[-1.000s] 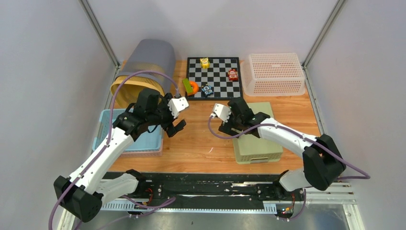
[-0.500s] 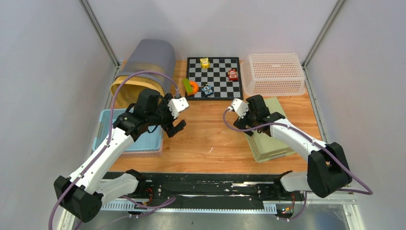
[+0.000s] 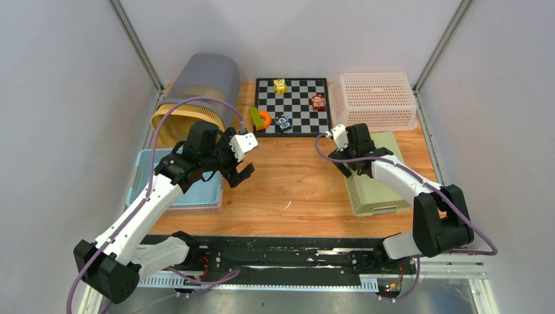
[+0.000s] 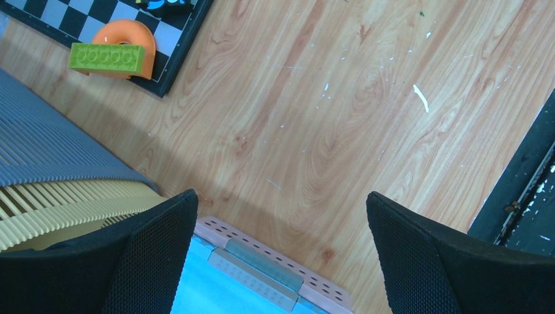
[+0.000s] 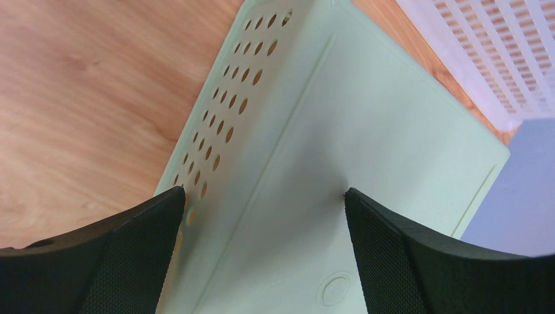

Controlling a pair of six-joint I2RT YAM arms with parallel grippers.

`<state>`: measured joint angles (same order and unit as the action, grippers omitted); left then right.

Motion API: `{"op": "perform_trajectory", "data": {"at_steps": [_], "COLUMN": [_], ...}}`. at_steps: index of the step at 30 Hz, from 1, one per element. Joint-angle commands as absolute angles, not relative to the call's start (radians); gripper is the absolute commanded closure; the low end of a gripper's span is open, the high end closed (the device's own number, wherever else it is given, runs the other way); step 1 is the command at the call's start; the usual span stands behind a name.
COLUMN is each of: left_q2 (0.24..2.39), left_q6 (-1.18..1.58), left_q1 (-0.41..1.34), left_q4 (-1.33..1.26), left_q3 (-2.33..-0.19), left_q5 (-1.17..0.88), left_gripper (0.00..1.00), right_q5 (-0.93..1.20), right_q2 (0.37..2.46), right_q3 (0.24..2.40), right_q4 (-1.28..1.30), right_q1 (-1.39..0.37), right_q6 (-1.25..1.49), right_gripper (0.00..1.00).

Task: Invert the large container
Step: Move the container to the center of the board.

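Two claws show from above. The right claw (image 3: 349, 157) hangs spread directly over the far end of the pale green perforated plastic container (image 3: 376, 196). The container lies with its flat base up, and its long axis runs from this claw back toward the arm's own base. The left claw (image 3: 239, 173), also spread, is well apart from it, over the wooden table (image 3: 294, 190).

From the left wrist, mostly wood lies under the fingers.

From the right wrist, the fingers straddle the container's long edge without pinching it. I judge the right arm to be much nearer.
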<state>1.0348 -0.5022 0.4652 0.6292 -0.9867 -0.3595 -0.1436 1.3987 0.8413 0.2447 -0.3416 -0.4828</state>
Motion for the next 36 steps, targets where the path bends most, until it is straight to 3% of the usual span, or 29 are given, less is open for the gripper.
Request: {"op": "perform_trajectory", "data": {"at_steps": [1, 18, 36], "left_q2": [1.020, 1.021, 1.021], "left_q6": [-0.501, -0.498, -0.497], "left_q1": [0.461, 0.461, 0.460], "left_q4": [0.607, 0.608, 0.615], "left_q3": [-0.979, -0.981, -0.983], "left_q5": [-0.377, -0.383, -0.385], "left_gripper": [0.00, 0.00, 0.00], "right_q5": [-0.211, -0.165, -0.101], "right_q2": [1.437, 1.421, 1.398], "right_q3": [0.834, 0.834, 0.768], "right_q4": [0.293, 0.265, 0.247], "right_q1": [-0.268, -0.046, 0.032], "right_q6": [-0.393, -0.443, -0.630], "right_gripper": [0.07, 0.08, 0.08]}}
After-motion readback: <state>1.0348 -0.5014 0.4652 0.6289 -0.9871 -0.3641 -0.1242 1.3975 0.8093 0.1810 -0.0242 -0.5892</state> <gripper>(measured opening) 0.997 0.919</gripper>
